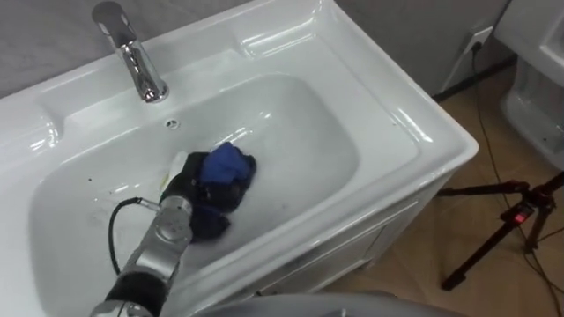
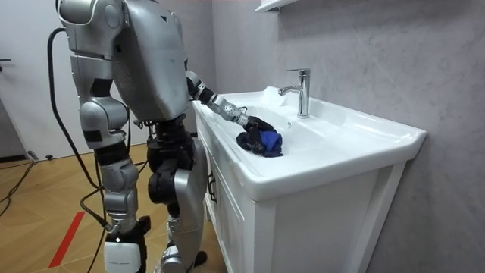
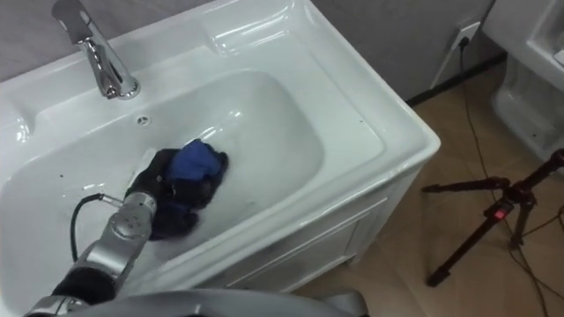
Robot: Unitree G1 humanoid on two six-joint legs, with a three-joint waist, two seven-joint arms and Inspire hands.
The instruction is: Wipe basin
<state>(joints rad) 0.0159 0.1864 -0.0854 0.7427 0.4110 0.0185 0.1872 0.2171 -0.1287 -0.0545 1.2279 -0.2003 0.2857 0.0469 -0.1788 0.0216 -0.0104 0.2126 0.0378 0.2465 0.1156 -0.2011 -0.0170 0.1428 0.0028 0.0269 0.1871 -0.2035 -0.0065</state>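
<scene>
a white basin point(image 1: 414, 132) tops a white cabinet point(image 2: 303, 227) against a grey wall, with a chrome tap point(image 1: 132, 53) at the back. the robot stands at the front. its left hand point(image 1: 187, 189) is down in the bowl on a bunched blue cloth point(image 1: 227, 164) — fingers buried in the folds, so their grip cannot be told.

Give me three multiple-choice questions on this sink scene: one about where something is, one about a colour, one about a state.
1. Where is the cloth? A on a chair; B in the basin; C in a bucket.
2. What colour is the cloth? A red; B yellow; C blue.
3. How does the cloth lie? A bunched up; B spread flat; C folded square.

Answers: B, it sits in the bowl at the left hand; C, its top shows bright blue; A, it is a crumpled wad.
</scene>
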